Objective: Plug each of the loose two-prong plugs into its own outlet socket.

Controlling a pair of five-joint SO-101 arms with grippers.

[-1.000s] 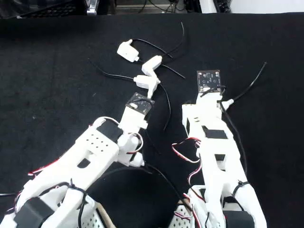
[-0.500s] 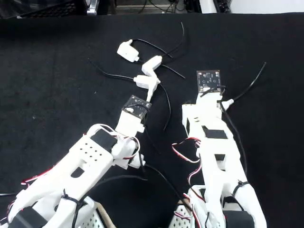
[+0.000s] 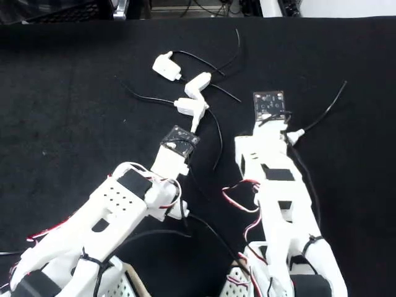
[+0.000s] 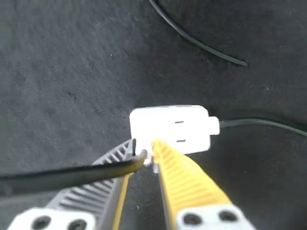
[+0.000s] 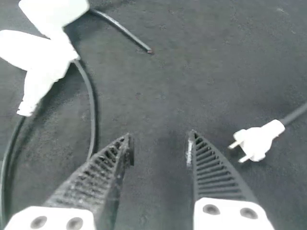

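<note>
A white outlet socket (image 4: 170, 129) lies on the black cloth with its two slots facing up and its cord running off sideways. My left gripper (image 4: 146, 148) is shut on a small white two-prong plug (image 4: 148, 159), whose black cord (image 4: 62, 176) trails back; the plug touches the socket's near edge, outside the slots. In the high view that socket (image 3: 187, 106) lies just right of my left gripper (image 3: 185, 131). My right gripper (image 5: 157, 141) stands open over bare cloth, a loose white plug (image 5: 254, 141) beside it. From above, this plug (image 3: 297, 133) lies right of the right gripper (image 3: 270, 99).
Three more white sockets (image 3: 166, 66) (image 3: 199, 83) lie farther back with black cords looping around them. A long cord (image 3: 216, 136) curves between the two arms. Another cord (image 3: 328, 108) runs off to the right. The table's left side is bare black cloth.
My left arm has come down a little, with the plug still held near the socket. The right gripper has hardly moved.
</note>
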